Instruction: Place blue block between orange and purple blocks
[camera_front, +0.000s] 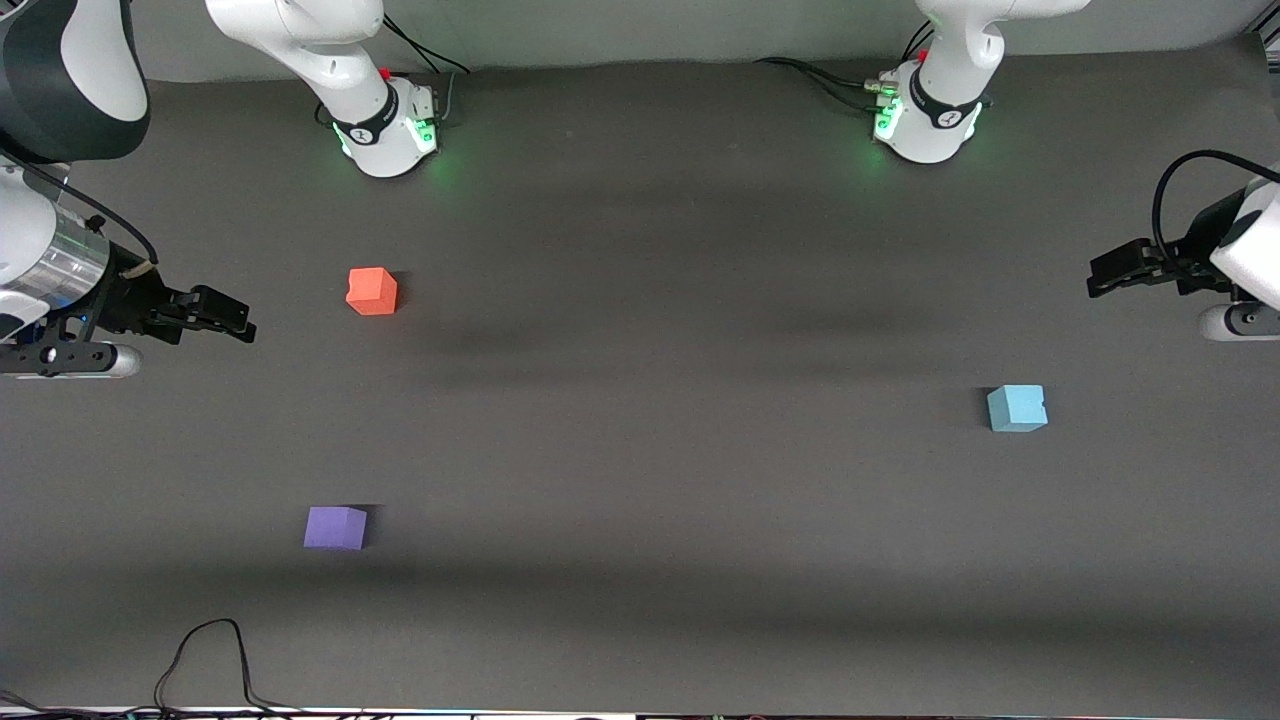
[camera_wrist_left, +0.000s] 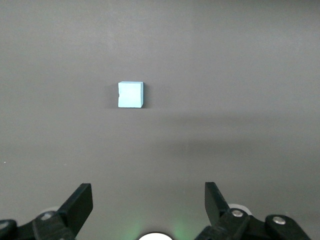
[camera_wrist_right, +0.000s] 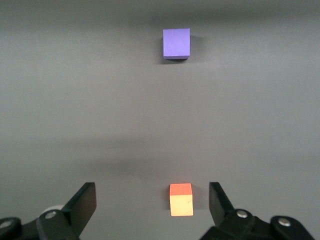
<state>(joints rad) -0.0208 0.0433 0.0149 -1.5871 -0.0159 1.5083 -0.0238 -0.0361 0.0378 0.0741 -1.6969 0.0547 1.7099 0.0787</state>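
Note:
The light blue block sits on the dark table toward the left arm's end; it also shows in the left wrist view. The orange block and the purple block sit toward the right arm's end, the purple one nearer the front camera, with a wide gap between them. Both show in the right wrist view, orange and purple. My left gripper is open and empty, over bare table apart from the blue block. My right gripper is open and empty, over the table beside the orange block.
The two arm bases stand along the table's edge farthest from the front camera. A black cable loops onto the table at its front edge, near the purple block. The dark grey table carries nothing else.

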